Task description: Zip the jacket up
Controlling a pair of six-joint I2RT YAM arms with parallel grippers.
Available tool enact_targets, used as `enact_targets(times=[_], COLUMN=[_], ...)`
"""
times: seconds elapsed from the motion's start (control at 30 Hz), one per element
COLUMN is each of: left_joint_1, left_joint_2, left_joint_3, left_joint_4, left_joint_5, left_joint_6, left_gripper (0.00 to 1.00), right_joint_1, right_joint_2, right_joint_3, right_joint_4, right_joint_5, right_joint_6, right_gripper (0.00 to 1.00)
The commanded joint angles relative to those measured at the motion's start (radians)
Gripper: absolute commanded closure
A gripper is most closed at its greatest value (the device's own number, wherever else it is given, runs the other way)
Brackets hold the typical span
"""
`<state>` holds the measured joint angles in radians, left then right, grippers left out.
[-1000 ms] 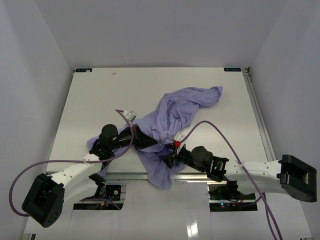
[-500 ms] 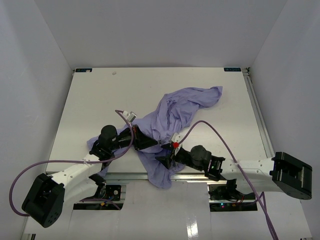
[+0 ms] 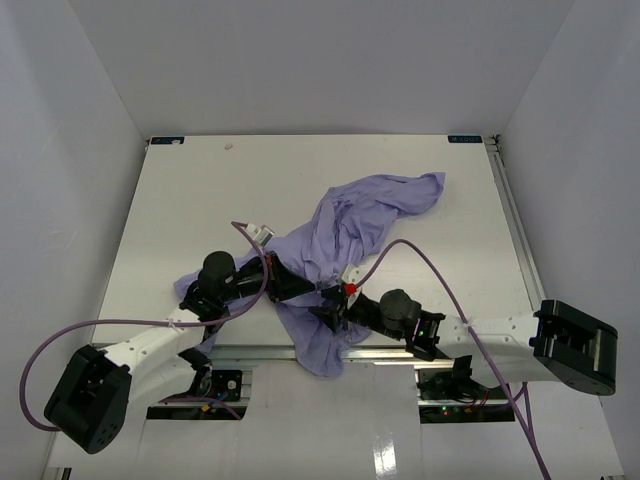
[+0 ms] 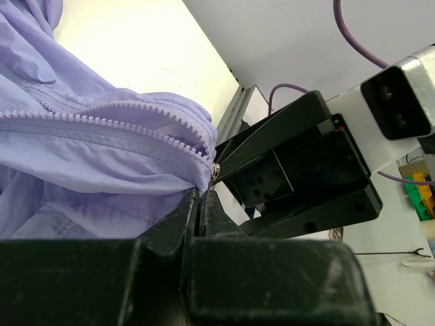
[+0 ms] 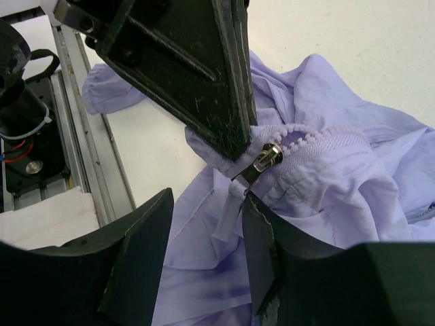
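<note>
The lavender jacket [image 3: 352, 222] lies crumpled mid-table, its hem hanging over the near edge. My left gripper [image 3: 318, 291] is shut on the jacket's fabric [image 4: 102, 156] at the bottom end of the zipper teeth [image 4: 129, 125], right by the metal slider [image 5: 266, 159]. In the right wrist view the left gripper's black fingers [image 5: 197, 75] pinch the cloth just above that slider. My right gripper [image 5: 207, 198] stands open, and the lavender pull tab [image 5: 227, 223] hangs between its jaws, against the right finger [image 5: 262, 251]. From above, the right gripper [image 3: 332, 316] sits just below the left one.
An aluminium rail [image 3: 400, 352] runs along the table's near edge, also seen beside the hem as a rail [image 5: 78, 142]. Purple cables [image 3: 425, 257] arc over both arms. White walls enclose the table [image 3: 200, 190] on three sides.
My right arm has slid left, bringing its gripper closer under the left gripper at the zipper's end. The left arm and the jacket have stayed put.
</note>
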<state>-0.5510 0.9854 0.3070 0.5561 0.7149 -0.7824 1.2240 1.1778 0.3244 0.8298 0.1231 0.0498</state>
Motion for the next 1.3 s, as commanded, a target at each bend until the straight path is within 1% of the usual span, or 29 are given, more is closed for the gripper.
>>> enact_targets(times=[0.0,0.1,0.2,0.33,0.57,0.9,1.27], left_joint_1=[0.003,0.003,0.003,0.005,0.005,0.005,0.005], left_joint_2=[0.003,0.01,0.012,0.007,0.007,0.016,0.018], left_joint_3=[-0.013,-0.015,-0.011,-0.008,-0.003,-0.005,-0.011], left_joint_4=[0.005,0.011,0.004,-0.009,-0.009,0.002,0.018], left_joint_5=[-0.014,-0.012,-0.014,-0.018,-0.014,-0.008,-0.003], left_joint_6=[0.027,0.027,0.031,0.038,0.035,0.033,0.026], left_gripper=[1.0,1.0,1.0,1.0,1.0,1.0,1.0], right_joint_1=[-0.005,-0.009,-0.018,-0.047,-0.069,-0.078,-0.102], right_joint_2=[-0.029,-0.032,-0.032,-0.027,-0.008,0.005,0.013], right_joint_3=[0.015,0.02,0.024,0.028,0.049,0.083,0.113], right_joint_4=[0.104,0.104,0.103,0.1,0.101,0.104,0.101], right_joint_5=[-0.006,-0.011,-0.034,-0.08,-0.1,-0.088,-0.056], right_joint_6=[0.007,0.014,0.031,0.059,0.074,0.062,0.061], right_gripper=[0.5,0.55,0.63,0.64,0.59,0.46,0.4])
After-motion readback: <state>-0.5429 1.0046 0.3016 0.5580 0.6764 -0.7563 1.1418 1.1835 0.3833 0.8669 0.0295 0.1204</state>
